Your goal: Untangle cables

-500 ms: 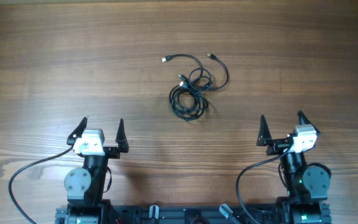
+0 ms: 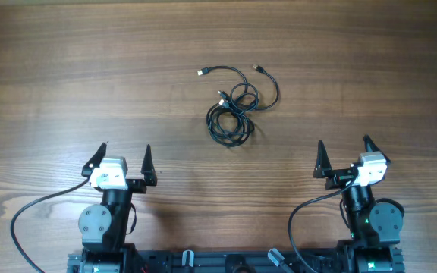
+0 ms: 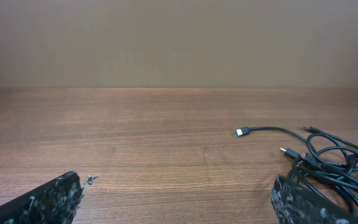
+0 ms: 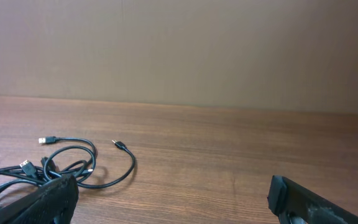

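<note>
The cables (image 2: pixel 235 106) lie as one tangled bundle of thin black cords at the table's centre, far side, with loose plug ends pointing up left and up right. They show at the right in the left wrist view (image 3: pixel 328 163) and at the left in the right wrist view (image 4: pixel 61 167). My left gripper (image 2: pixel 123 157) is open and empty near the front left. My right gripper (image 2: pixel 343 153) is open and empty near the front right. Both are well short of the cables.
The wooden table (image 2: pixel 67 76) spreads around the bundle. Thick black arm wires (image 2: pixel 29 212) loop by the arm bases at the front edge. A plain beige wall (image 3: pixel 179 37) stands behind the table's far edge.
</note>
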Robot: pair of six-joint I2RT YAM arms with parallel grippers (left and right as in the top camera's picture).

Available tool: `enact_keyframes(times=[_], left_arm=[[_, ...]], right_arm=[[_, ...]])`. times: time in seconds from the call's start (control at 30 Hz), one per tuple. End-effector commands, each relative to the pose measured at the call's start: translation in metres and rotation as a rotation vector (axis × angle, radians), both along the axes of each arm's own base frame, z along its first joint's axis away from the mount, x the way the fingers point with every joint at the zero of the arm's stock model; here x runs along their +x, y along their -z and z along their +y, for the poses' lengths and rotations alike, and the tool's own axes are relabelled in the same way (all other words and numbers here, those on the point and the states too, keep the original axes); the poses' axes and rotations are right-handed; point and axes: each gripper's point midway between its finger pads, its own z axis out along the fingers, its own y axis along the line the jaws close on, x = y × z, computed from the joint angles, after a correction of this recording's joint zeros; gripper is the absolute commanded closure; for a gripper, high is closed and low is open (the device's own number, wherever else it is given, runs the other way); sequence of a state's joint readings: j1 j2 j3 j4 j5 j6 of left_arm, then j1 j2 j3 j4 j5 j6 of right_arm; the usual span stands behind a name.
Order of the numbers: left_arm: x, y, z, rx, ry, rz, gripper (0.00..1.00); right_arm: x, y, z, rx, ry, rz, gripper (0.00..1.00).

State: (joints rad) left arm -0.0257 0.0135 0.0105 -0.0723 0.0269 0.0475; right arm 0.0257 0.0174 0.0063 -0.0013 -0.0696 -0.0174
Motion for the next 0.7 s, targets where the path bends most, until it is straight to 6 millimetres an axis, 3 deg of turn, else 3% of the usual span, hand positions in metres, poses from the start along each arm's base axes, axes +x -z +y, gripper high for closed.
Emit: enact_keyframes(times=[0.0,0.37,0.4,0.47,0.53,0.6,0.67], left_arm=[[0.000,0.001,0.002,0.001,-0.012,-0.001,0.00],[0.000,0.001,0.002,0.001,-0.012,-0.001,0.00],[0.000,0.001,0.002,0.001,-0.012,-0.001,0.00],[0.000,0.000,-0.003,-0.009,0.020,-0.007,0.00],[-0.005,-0.005,-0.033,-0.092,0.189,-0.011,0.00],[-0.010,-0.011,-0.049,-0.100,0.289,-0.033,0.00],[-0.016,-0.047,-0.061,-0.079,0.367,-0.181,0.00]], right_arm=[[0.000,-0.001,-0.001,-0.008,0.006,-0.007,0.00],[0.000,-0.005,-0.008,-0.061,0.051,-0.026,0.00],[0.000,-0.008,-0.002,-0.040,0.014,-0.036,0.00],[-0.006,-0.007,0.030,0.099,-0.176,-0.013,0.00],[-0.015,-0.011,0.055,0.301,-0.335,0.034,0.00],[-0.016,-0.020,0.057,0.515,-0.350,0.058,0.00],[-0.018,-0.045,0.053,0.621,-0.362,-0.020,0.00]])
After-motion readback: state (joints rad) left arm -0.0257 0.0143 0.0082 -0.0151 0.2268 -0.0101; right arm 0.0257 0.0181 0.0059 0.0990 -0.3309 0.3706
